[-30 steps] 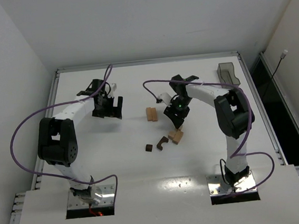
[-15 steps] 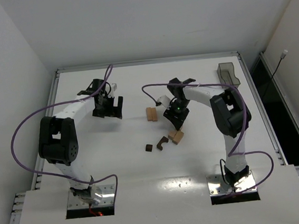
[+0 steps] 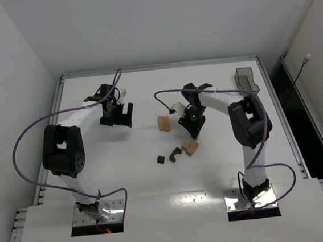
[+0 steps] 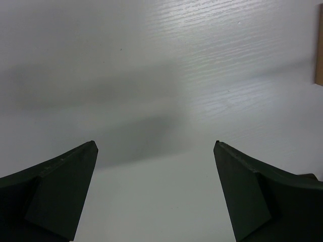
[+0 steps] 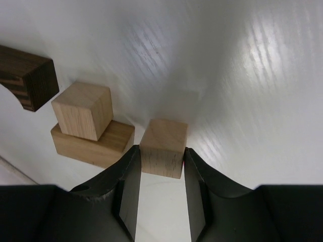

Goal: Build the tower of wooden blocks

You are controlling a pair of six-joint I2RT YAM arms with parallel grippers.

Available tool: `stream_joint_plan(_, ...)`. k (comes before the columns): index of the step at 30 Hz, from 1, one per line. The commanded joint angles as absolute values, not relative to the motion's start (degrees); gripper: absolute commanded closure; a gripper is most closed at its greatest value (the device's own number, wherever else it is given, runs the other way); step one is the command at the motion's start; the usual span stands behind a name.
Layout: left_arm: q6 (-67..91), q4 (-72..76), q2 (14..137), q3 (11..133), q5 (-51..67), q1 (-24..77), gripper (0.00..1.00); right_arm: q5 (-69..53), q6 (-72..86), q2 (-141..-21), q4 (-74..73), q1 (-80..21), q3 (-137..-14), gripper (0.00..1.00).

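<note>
While its two dark fingers press against opposite sides of a light tan wooden cube [image 5: 162,146], the right gripper [image 5: 161,150] is pinching this cube near the middle of the white table [image 3: 98,178]. I cannot tell whether the cube rests on the surface or is a little above it.

Just beside the pinched cube, to its left in the right wrist view, a second light tan wooden cube [image 5: 82,117] sits against the side of a light tan wooden block [image 5: 108,146]; there is no stack. Further left in that view is a dark brown arch-shaped wooden block [image 5: 24,75]. From above, the arch [image 3: 176,154] lies close to this pair [image 3: 190,147], and a small dark brown wooden cube [image 3: 160,159] lies just beside the arch on its other side. Two more light tan wooden blocks lie side by side, a little behind this group, between the two arms.

The left gripper [image 3: 118,116] hangs over bare table with its fingers [image 4: 55,191] spread wide and nothing between them.

A smoky-grey see-through plastic tray [image 3: 246,78] stands in the far right corner, well apart from the blocks.
</note>
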State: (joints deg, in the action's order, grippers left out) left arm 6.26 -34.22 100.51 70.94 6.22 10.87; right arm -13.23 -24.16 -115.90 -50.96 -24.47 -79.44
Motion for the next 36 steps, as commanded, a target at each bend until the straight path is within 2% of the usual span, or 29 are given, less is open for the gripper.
stream_joint_plan(1,4.8,-34.4,100.5,73.6,7.7,11.2,0.00,-12.9,-29.3,-110.6,-54.1,-24.1,-86.0,1.00)
stream_joint_plan(12,3.2,-35.6,98.9,74.3,9.6,7.0,0.00,-16.3,-44.3,-120.0,-65.4,-24.6,-112.4,1.00)
stream_joint_plan(16,3.2,-35.6,98.9,75.3,6.3,4.6,0.00,-17.8,-45.6,-124.7,-68.6,-25.8,-119.8,1.00)
stream_joint_plan(27,4.7,-35.6,99.9,76.6,5.5,0.5,0.00,-19.0,-46.8,-132.5,-72.3,-30.4,-128.8,1.00)
stream_joint_plan(36,5.8,-35.6,100.5,77.1,4.3,0.0,0.00,-17.2,-46.8,-135.7,-71.8,-33.3,-129.9,1.00)
